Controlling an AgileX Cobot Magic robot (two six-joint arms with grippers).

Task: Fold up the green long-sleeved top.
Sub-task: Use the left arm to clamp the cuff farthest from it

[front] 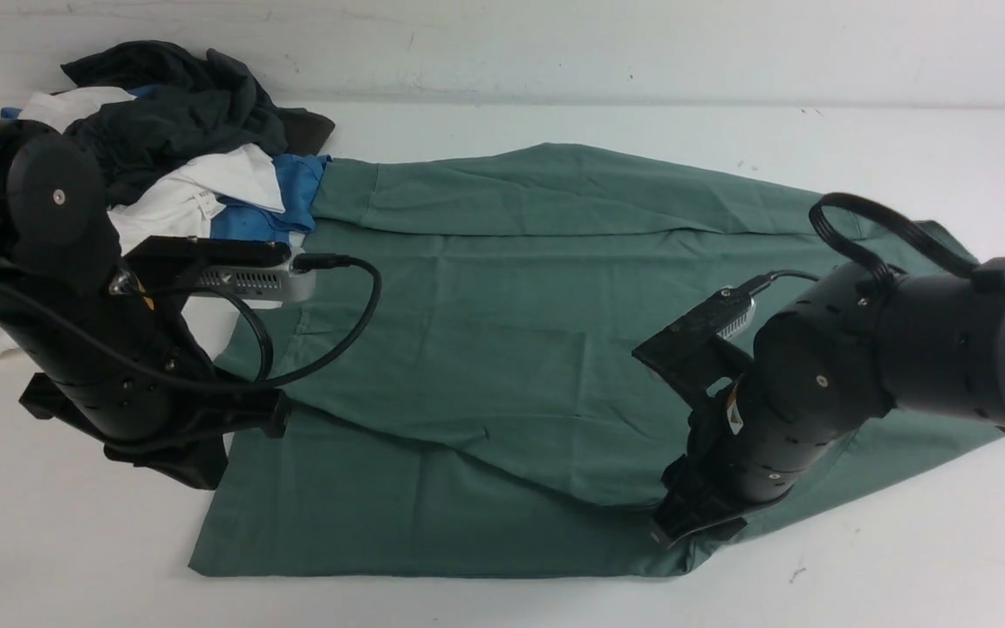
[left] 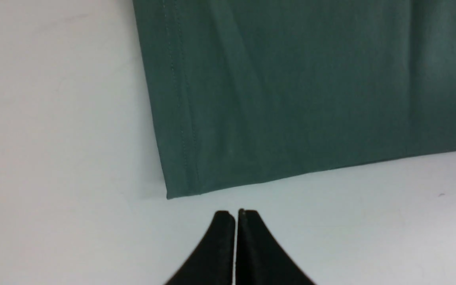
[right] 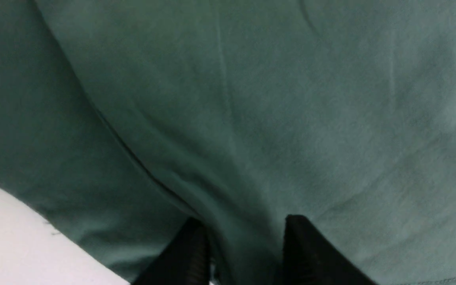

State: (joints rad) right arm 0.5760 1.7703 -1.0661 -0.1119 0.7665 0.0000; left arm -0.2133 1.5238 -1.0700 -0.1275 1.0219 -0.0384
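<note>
Ridge of green long-sleeved top (right: pixel 291 118) between two parted black fingers (right: pixel 188 253)

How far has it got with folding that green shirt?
Early on. Done: the green top lies spread on the table, with what looks like a sleeve laid across its far side. In hand: the right gripper straddles a ridge of cloth near the front edge, jaws apart; the left gripper, shut, hangs over the table just off the hem corner. Left: the wide body is not yet folded small.
</note>
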